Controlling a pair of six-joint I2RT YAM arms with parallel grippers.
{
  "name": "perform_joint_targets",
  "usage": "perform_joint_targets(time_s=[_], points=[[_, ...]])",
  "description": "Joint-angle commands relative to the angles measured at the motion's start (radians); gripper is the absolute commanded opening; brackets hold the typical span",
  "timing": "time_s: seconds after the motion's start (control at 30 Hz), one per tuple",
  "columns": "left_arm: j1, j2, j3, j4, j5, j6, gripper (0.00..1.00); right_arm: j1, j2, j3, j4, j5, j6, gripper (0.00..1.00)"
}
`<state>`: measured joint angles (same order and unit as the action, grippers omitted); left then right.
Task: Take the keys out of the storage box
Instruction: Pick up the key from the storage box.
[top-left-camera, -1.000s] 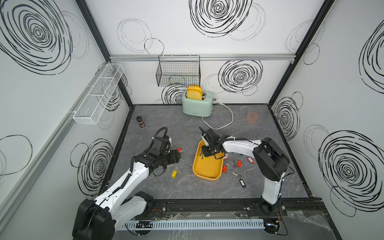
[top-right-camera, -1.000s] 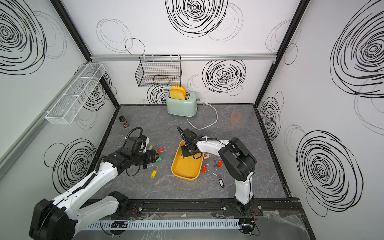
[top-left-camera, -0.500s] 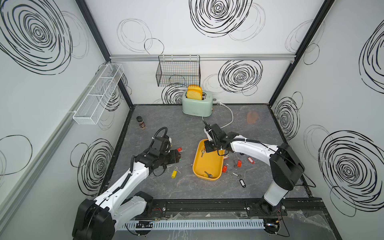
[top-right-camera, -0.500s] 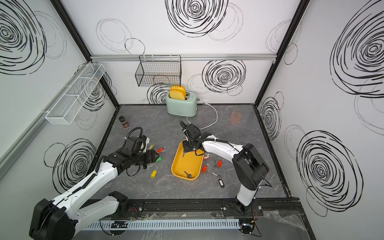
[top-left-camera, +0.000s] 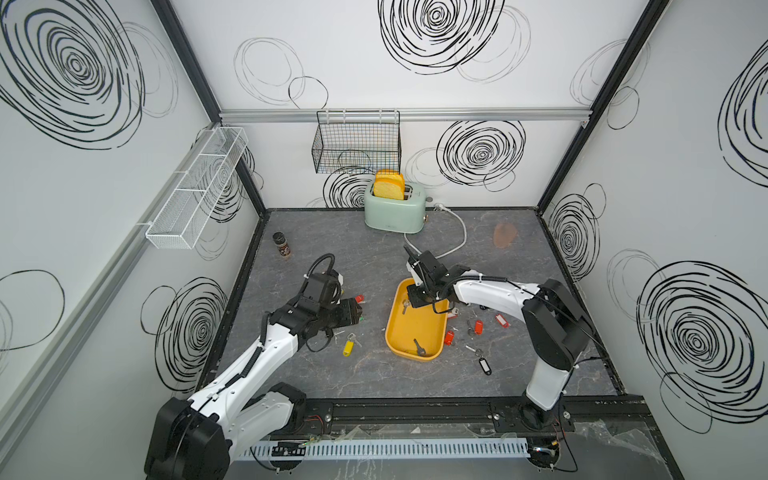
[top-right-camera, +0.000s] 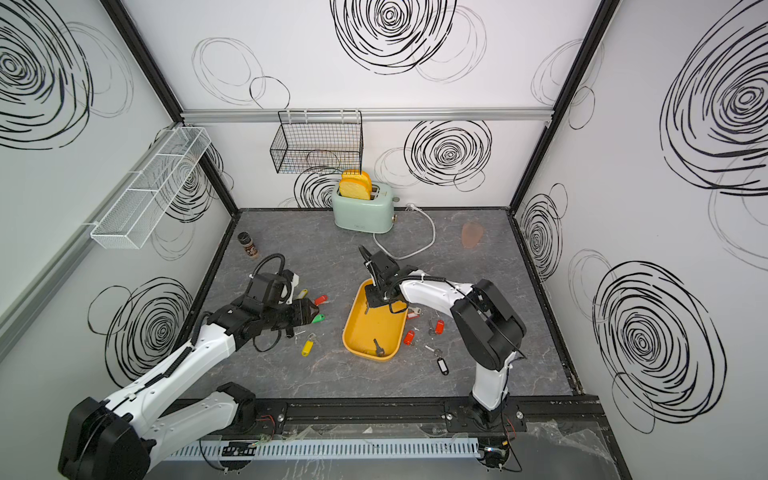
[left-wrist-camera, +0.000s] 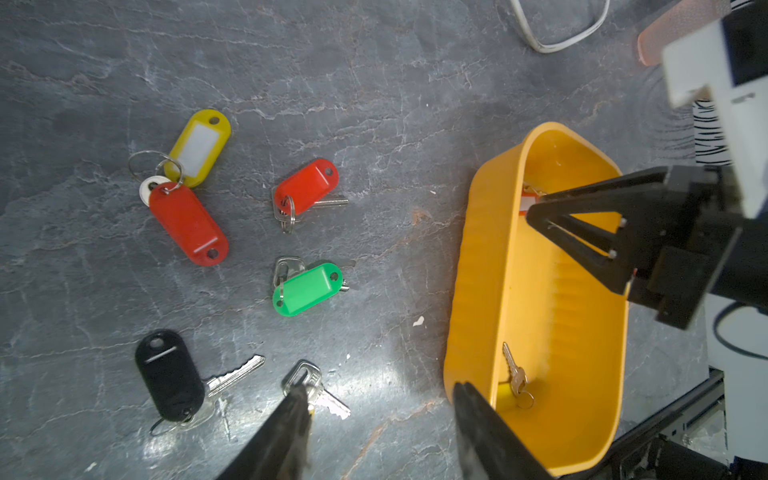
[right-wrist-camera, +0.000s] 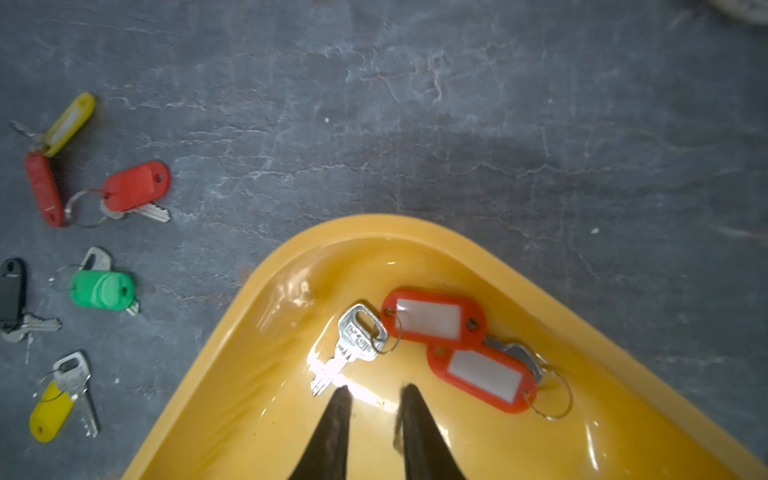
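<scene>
The right claw (right-wrist-camera: 376, 397) hung over the far end of the box (right-wrist-camera: 270, 311), its fingers (right-wrist-camera: 332, 436) a little apart with nothing between them, the tips just beside a silver key (right-wrist-camera: 353, 340) ringed to a red tag (right-wrist-camera: 432, 318). Another red-tagged key (right-wrist-camera: 482, 376) lay against it on the box floor. A third key (left-wrist-camera: 514, 374) lay at the box's near end. The left claw (left-wrist-camera: 378, 390) was released and empty, low over the surface (left-wrist-camera: 374, 104) just left of the box. One of its fingers (left-wrist-camera: 286, 436) overlapped the ring of a yellow-tagged key, and whether it touched could not be told. The other keys (left-wrist-camera: 307, 195) lay out on the surface: a cluster with yellow, red, green and black tags left of the box, and more, tagged red and black, to its right, one red-tagged key just beside that wall.
</scene>
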<state>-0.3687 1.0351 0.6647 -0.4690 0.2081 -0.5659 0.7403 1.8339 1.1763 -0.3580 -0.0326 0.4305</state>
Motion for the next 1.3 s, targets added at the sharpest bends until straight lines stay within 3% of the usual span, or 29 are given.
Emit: perform_joint_targets(time_s=[0.0,0.53,0.97,1.27], points=[[-0.007,-0.001,-0.014,0.025,-0.01,-0.008,0.6,-0.017,0.034,0.015,0.024,-0.023,0.022,0.28],[-0.007,0.011,-0.016,0.03,-0.012,-0.004,0.6,-0.022,0.109,0.074,0.021,-0.052,0.028,0.27],[-0.007,0.016,-0.015,0.032,-0.012,-0.003,0.6,-0.022,0.107,0.083,0.014,-0.048,0.022,0.0],[-0.007,0.027,-0.008,0.041,-0.009,-0.002,0.6,-0.018,-0.029,0.051,-0.021,-0.02,0.014,0.0]])
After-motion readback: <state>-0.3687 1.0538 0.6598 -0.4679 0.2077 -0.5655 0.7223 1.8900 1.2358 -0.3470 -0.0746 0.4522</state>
